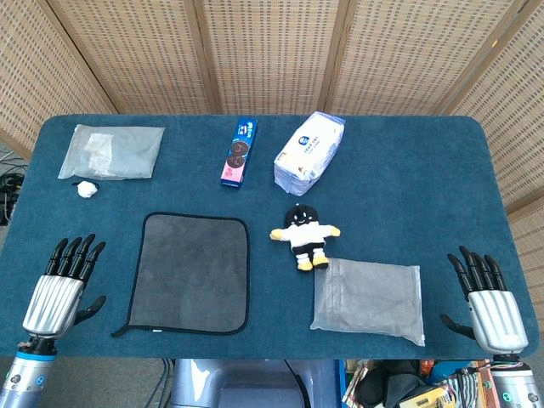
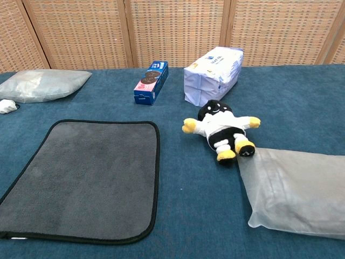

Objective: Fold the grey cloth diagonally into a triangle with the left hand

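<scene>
The grey cloth (image 1: 191, 272) with a black hem lies flat and unfolded on the blue table, left of centre; the chest view shows the grey cloth (image 2: 86, 178) filling the lower left. My left hand (image 1: 64, 285) hangs above the table's front left, a short way left of the cloth, fingers spread and holding nothing. My right hand (image 1: 486, 297) is held above the front right, far from the cloth, fingers apart and empty. Neither hand shows in the chest view.
A plush doll (image 1: 304, 234) and a grey plastic pouch (image 1: 370, 297) lie right of the cloth. At the back are a blue cookie box (image 1: 240, 151), a white tissue pack (image 1: 309, 151), a clear bag (image 1: 112, 151) and a small white lump (image 1: 86, 189).
</scene>
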{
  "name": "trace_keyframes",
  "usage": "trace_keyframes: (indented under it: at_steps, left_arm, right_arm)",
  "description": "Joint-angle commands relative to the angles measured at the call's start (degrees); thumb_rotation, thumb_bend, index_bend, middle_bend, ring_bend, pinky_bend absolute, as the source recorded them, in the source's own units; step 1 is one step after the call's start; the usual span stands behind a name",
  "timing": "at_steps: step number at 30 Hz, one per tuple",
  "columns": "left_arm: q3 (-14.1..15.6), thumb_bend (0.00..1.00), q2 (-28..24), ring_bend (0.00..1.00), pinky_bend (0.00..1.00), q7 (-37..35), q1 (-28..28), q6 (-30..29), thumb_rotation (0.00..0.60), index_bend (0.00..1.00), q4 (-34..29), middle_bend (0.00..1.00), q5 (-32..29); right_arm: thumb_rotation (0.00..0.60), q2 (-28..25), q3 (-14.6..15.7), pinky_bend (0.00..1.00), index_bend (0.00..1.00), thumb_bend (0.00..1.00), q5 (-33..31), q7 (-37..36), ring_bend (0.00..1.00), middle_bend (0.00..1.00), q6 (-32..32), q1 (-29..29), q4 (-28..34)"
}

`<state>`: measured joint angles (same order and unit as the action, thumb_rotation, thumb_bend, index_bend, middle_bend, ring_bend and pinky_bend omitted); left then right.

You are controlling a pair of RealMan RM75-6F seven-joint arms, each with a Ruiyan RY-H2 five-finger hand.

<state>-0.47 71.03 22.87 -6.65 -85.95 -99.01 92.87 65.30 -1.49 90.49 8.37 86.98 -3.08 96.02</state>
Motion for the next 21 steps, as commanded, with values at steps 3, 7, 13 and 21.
trace_keyframes:
  at_steps: [3,7,13,21]
  left_arm:
    - [-0.06,0.23,0.09,0.0,0.0,-0.04,-0.01,-0.1,0.6,0.0,0.05,0.0,0.04]
    - [-0.15,0.23,0.14,0.0,0.0,-0.16,-0.03,-0.02,0.6,0.0,0.17,0.0,-0.2]
    - [-0.1,0.23,0.21,0.0,0.0,-0.24,-0.18,0.17,0.6,0.0,0.28,0.0,-0.07]
    - [0.2,0.23,0.21,0.0,0.0,-1.07,-0.28,0.2,0.6,0.0,0.25,0.0,0.57]
  right_arm:
    - [0.6,-0.02,0.0,0.0,0.0,0.0,-0.06,-0.01,0.0,0.0,-0.01,0.04,0.01]
    - [0.6,-0.06,0.05,0.0,0.0,0.0,-0.06,-0.01,0.0,0.0,-0.03,0.09,0.04]
    - [0.6,-0.03,-0.01,0.0,0.0,0.0,-0.02,0.04,0.0,0.0,0.01,0.08,0.21]
    - [0.6,-0.04,-0.22,0.0,0.0,0.0,-0.43,0.16,0.0,0.0,0.17,0.23,0.26]
